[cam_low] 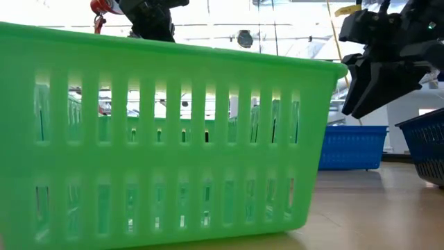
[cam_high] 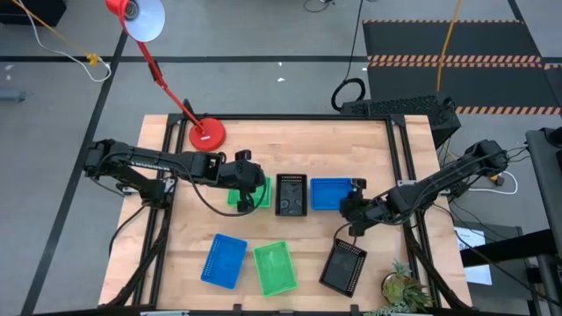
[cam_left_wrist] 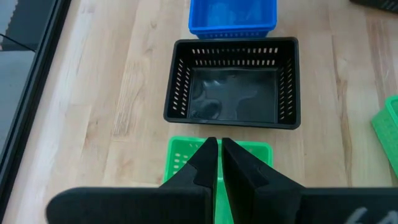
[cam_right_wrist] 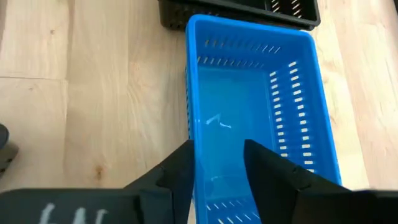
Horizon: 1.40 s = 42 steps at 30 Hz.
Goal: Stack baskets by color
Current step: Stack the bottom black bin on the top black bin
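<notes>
R gripper (cam_right_wrist: 217,163): fingers parted, above the blue basket (cam_right_wrist: 249,106) by its long front wall, both fingers clear of it; nothing clamped as far as I can tell, jaws look mid-release or about to bite. L gripper (cam_left_wrist: 219,163): fingers pressed together, nothing between them, hovering over the green basket (cam_left_wrist: 180,155) at table centre-left. From above, a row across mid-table: green basket (cam_high: 250,193) at 9 o'clock of the black basket (cam_high: 291,194), which sits touching or just beside the blue one (cam_high: 329,193) at its 3 o'clock; R gripper (cam_high: 356,209) at that blue basket's 4 o'clock corner, L gripper (cam_high: 244,186) on top of the green. Loose ones along the front edge: second blue basket (cam_high: 224,260), second green basket (cam_high: 276,268) just beside it, second black basket (cam_high: 343,265) off toward 5 o'clock, tilted. Can't tell from these views how many are nested in each mid-row basket. Judgement: step in hand is R arm letting go of blue after a placement, or setting up a grip; either way get the wall centred between fingers, lift straight up w/o dragging, since the black basket is hard against the blue at its far end and a sideways pull would shove it. L arm best kept clear until R is out, then open wide before descending on a green wall.
</notes>
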Tool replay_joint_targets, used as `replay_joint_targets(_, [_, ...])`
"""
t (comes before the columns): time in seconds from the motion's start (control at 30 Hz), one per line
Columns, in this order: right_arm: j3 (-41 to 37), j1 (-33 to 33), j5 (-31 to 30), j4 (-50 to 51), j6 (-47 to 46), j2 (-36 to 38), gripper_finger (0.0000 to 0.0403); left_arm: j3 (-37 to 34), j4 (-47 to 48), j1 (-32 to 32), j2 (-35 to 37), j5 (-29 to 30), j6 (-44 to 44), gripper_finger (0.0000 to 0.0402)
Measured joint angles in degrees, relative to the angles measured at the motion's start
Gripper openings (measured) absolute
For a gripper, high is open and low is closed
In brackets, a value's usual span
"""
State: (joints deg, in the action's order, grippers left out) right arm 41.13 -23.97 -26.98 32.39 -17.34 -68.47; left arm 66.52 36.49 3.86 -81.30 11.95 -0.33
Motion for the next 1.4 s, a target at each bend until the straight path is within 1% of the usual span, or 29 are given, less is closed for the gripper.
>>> replay_joint_targets(0.13, [1.80, -0.13, 0.55, -0.09, -1.05, 0.24, 0.0136, 0.00, -0.07, 0.01, 0.00, 0.08, -1.05, 0.0026])
replay_joint_targets(0.27, [4.29, -0.13, 6.94, -0.14, -3.62, 0.24, 0.0137, 0.00, -0.60, 0.47, 0.00, 0.10, -0.93, 0.0026])
replay_joint_targets(0.33, [4.91, -0.63, 8.43, -0.46, -5.69, 0.24, 0.0137, 0.00, -1.55, 0.83, 0.00, 0.11, -0.93, 0.0026])
replay_joint_targets(0.47, [4.98, -3.53, 9.20, -1.17, -8.87, 0.24, 0.0137, 0.00, -3.02, 1.29, 0.00, 1.09, -2.02, 0.0026])
replay_joint_targets(0.67, [4.98, -9.41, 9.37, -1.69, -17.20, 0.22, 0.0137, 0.00, -1.78, 2.03, 0.00, 1.59, -3.77, 0.0026])
replay_joint_targets(0.83, [4.98, -11.41, 12.33, -1.74, -22.04, 0.22, 0.0137, 0.00, -2.25, 3.10, 0.00, 1.59, -3.92, 0.0026])
replay_joint_targets(0.97, [4.98, -11.77, 12.04, -1.80, -22.25, -0.73, 0.0137, 0.00, -2.32, 3.53, 0.00, 1.59, -3.96, 0.0026])
replay_joint_targets(1.13, [4.98, -11.30, 12.06, -3.34, -20.25, -4.50, 0.0143, 0.00, -2.45, 3.72, 0.00, 1.59, -4.10, 0.0026])
replay_joint_targets(1.27, [5.00, -11.23, 12.29, -4.97, -20.16, -7.65, 0.0160, 0.00, -2.45, 3.72, 0.00, 1.59, -4.10, 0.0026])
replay_joint_targets(1.4, [4.98, -10.38, 15.68, -4.77, -22.37, -9.69, 0.0184, 0.00, -2.29, 3.69, 0.00, 1.59, -3.74, 0.0026])
